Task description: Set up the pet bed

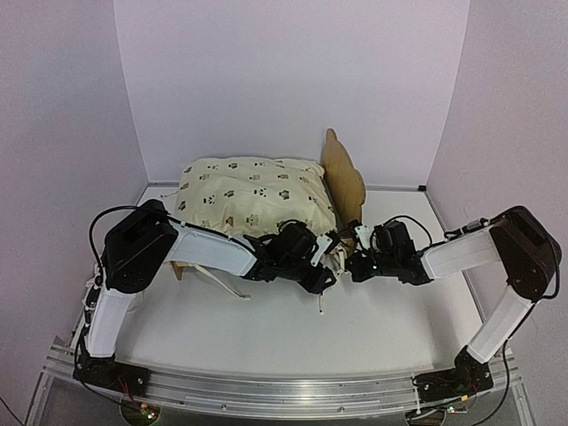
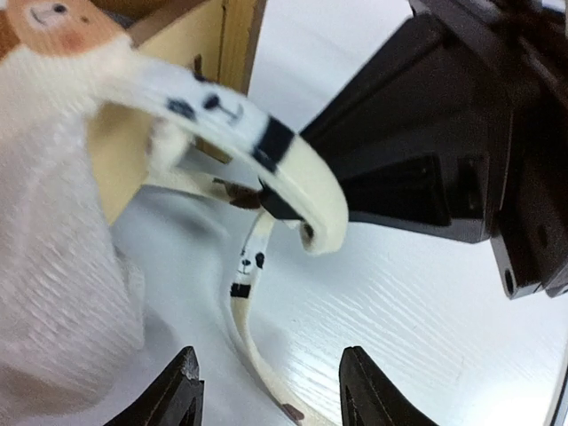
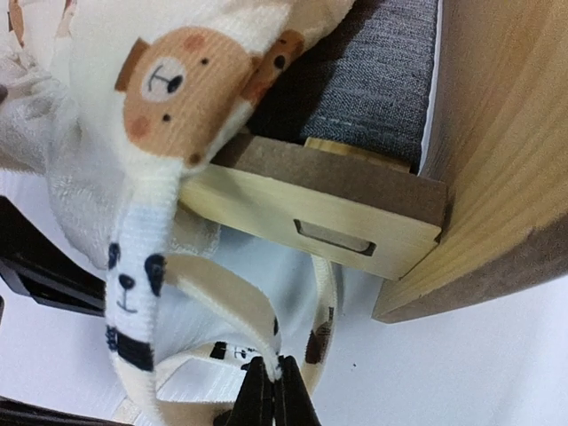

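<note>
The pet bed (image 1: pixel 343 174) stands at the back with its plywood headboard on the right, and the cream bear-print cushion (image 1: pixel 248 191) lies on it. Both grippers meet at the bed's front right corner. My right gripper (image 3: pixel 273 390) is shut on a cream cushion tie strap (image 3: pixel 222 306), just below the slotted side rail (image 3: pixel 333 235) and the grey fabric base (image 3: pixel 382 80). My left gripper (image 2: pixel 270 359) is open, its fingers (image 2: pixel 182 390) either side of a loose tie strap (image 2: pixel 244 293) that lies on the table. The strap loop (image 2: pixel 306 191) hangs ahead of it.
White walls close in the white table (image 1: pixel 373 328) on three sides. Another strap (image 1: pixel 222 284) trails on the table by the left arm. The right gripper's black body (image 2: pixel 426 151) fills the upper right of the left wrist view, close to the left fingers.
</note>
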`<act>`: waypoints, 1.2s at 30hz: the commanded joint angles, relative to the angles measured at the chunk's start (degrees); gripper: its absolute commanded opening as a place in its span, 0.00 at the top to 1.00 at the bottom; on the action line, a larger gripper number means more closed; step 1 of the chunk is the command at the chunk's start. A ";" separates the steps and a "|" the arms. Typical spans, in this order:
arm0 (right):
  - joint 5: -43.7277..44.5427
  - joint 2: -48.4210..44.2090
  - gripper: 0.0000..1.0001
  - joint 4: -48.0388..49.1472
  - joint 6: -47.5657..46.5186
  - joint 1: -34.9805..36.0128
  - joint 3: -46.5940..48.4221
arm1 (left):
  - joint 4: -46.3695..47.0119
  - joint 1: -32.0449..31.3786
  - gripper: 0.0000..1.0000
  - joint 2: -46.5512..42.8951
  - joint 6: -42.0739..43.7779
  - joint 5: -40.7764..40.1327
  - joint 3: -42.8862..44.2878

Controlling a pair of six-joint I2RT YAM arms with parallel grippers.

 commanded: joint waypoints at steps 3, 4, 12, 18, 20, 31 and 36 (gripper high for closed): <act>0.96 -3.21 1.00 1.48 3.43 -0.50 -0.93 | -6.20 -2.53 0.48 2.44 0.72 -5.43 4.01; 0.89 -3.32 1.00 1.48 3.54 -0.49 -0.98 | -6.70 -2.63 0.49 2.75 0.51 -6.81 4.30; 0.79 -4.18 1.00 1.44 4.86 -0.45 -1.43 | -7.71 -2.68 0.75 6.45 -0.71 -7.97 6.39; 1.77 -5.17 1.00 1.48 6.05 -0.50 -1.79 | -7.03 -2.73 1.00 6.72 -1.41 -9.96 5.09; 2.20 -5.84 1.00 1.48 6.46 -0.48 -2.06 | -6.21 -2.73 1.00 5.50 -1.50 -11.22 3.39; 8.65 -10.85 1.00 1.48 9.42 -0.47 -3.88 | -6.51 -2.74 1.00 -1.08 -1.90 -15.88 -4.36; 10.39 -12.39 1.00 1.51 10.47 -0.49 -4.62 | -6.69 -2.72 1.00 -2.55 -2.02 -16.84 -6.40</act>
